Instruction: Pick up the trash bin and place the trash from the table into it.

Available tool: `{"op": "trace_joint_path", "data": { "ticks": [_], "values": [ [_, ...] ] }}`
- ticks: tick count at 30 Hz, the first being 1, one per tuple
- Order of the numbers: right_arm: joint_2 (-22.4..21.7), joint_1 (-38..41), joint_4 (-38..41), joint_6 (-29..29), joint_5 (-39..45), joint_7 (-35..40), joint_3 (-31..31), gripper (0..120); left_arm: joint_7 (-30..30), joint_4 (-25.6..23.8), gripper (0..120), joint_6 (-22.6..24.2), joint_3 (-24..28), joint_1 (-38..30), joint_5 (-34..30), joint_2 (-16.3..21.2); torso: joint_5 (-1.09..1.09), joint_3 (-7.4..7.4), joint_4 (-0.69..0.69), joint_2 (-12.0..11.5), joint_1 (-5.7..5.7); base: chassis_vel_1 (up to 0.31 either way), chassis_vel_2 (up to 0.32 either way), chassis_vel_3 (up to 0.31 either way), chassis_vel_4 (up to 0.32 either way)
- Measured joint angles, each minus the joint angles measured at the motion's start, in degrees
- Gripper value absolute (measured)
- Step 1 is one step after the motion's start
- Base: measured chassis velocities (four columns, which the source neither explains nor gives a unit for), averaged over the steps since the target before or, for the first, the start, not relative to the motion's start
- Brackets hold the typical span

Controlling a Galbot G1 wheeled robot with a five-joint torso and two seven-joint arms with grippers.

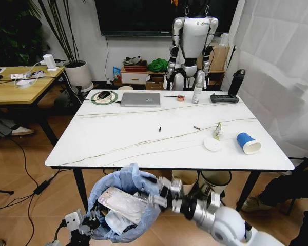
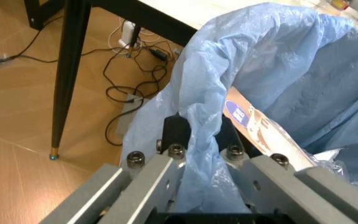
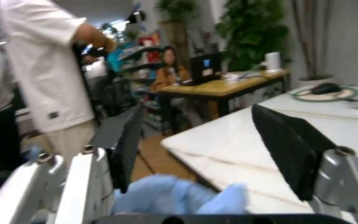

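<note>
A: I hold the bin [image 1: 124, 207] below the counter's [image 1: 118, 138] near edge, left end effector [image 2: 197, 140] clenched on its bag rim. Right end effector [image 1: 167, 195] released, jaws apart, over the bin mouth.

B: Advice?

A: I'd judge it best to keep the bin level under the edge and lift the right clear before reaching.

B: Count?

A: On the counter near the right edge: one cup [image 1: 248, 143], one white disc [image 1: 212, 144], one wrapper [image 1: 217, 130]. One bin, one carton [image 1: 124, 203] in it.
</note>
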Motion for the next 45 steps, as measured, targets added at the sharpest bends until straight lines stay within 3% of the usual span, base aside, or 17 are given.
{"op": "trace_joint_path", "data": {
  "ticks": [3, 7, 11, 13, 19, 22, 30, 35, 45],
  "values": [
    [1.29, 3.13, -1.05, -3.98, 2.73, 5.06, 0.44, 77, 0.0, 0.07, 0, 0.0, 0.08, 0.05, 0.09, -0.12, 0.0, 0.0, 0.0, 0.0, 0.0, 0.0, 0.0, 0.0, 0.0],
    [4.69, 9.89, -7.09, -9.07, 0.91, 18.89, -0.17, 94, 0.02, -0.05, 0, 0.0, -0.28, 0.47, 0.27, -0.36, 0.01, 0.0, 0.0, 0.0, 0.0, 0.0, 0.0, 0.0, 0.0],
    [7.81, 14.43, -11.6, -12.28, -0.11, 25.32, -1.27, 100, 0.06, -0.47, 0, -0.08, -1.01, 0.91, 0.28, -0.48, -0.01, 0.0, -0.01, -0.01, 0.0, 0.0, 0.0, 0.0, 0.0],
    [12.38, 18.97, -16.26, -16.73, -3.33, 28.79, -1.66, 100, 0.08, -0.72, 0, -0.19, -1.73, 1.2, 0.22, -0.7, 0.0, 0.0, -0.01, -0.02, 0.0, 0.0, 0.0, 0.0, 0.0],
    [21.72, 26.88, -28.1, -24.71, -10.59, 27.65, -1.1, 100, 0.1, -0.97, 0, -0.4, -2.54, 1.24, 0.19, -1.46, -0.01, 0.01, 0.03, -0.02, 0.01, 0.0, 0.0, 0.0, 0.0],
    [24.16, 29.36, -33.25, -27.01, -12.42, 26.17, -0.88, 100, 0.11, -1.14, 0, -0.49, -2.54, 1.3, 0.26, -1.92, -0.02, 0.01, -0.01, -0.02, 0.01, 0.0, 0.0, 0.0, 0.0],
    [27.73, 32.57, -42.42, -27.37, -15.6, 24.93, 0.0, 100, 0.15, -1.4, 0, -0.54, -2.53, 1.46, 0.52, -2.32, -0.01, 0.0, 0.0, -0.01, 0.0, 0.0, 0.0, 0.0, 0.0],
    [30.48, 35.05, -52.21, -25.45, -18.37, 23.56, 1.77, 100, 0.17, -1.83, 0, -0.59, -2.54, 1.74, 0.7, -2.43, -0.01, 0.0, -0.01, -0.01, 0.0, 0.0, 0.0, 0.0, 0.0],
    [33.02, 36.56, -58.24, -23.22, -20.74, 22.59, 3.06, 100, 0.19, -2.17, 0, -0.76, -2.6, 2.01, 0.74, -2.45, 0.0, 0.0, 0.0, 0.0, 0.0, 0.0, 0.0, 0.0, 0.0]
  ]
}}
